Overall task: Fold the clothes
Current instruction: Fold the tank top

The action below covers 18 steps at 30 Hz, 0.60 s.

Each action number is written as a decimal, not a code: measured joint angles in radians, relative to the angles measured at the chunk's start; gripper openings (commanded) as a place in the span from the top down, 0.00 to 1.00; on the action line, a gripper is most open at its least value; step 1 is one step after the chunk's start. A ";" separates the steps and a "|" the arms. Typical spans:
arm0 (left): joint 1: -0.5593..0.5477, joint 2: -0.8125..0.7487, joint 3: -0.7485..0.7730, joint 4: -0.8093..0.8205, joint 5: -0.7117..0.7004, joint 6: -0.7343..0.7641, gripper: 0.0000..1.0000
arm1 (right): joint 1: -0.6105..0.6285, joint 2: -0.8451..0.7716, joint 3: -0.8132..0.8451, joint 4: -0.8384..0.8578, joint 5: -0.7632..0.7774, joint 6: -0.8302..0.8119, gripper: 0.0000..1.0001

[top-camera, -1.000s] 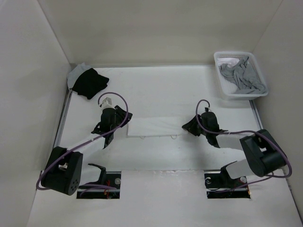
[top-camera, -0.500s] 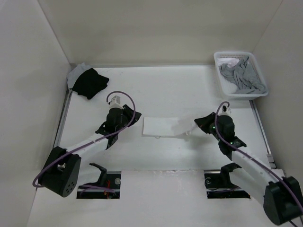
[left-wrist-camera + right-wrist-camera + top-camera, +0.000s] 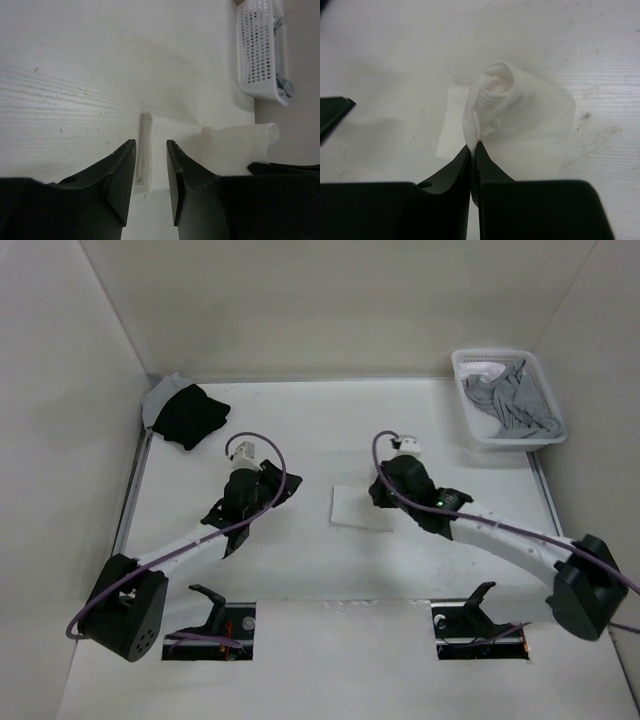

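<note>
Fingers on the left gripper stand apart with nothing between them, just left of the white garment. I see the garment as a small folded patch near the middle of the table. Over on the right gripper, they are pressed together, pinching a curled-over fold of that garment.

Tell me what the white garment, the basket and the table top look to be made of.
White garment: thin, soft woven or knit cloth, matt; it bunches into limp folds and looks half translucent.
Basket: likely moulded plastic, white, slightly glossy; stiff walls pierced with regular slots.
Table top: probably wood or wood-look board, painted white, matt; fine grain lines show through.
</note>
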 measured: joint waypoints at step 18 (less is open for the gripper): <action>0.111 -0.047 -0.051 0.028 0.063 -0.006 0.70 | 0.243 0.409 0.245 -0.027 0.044 0.008 0.60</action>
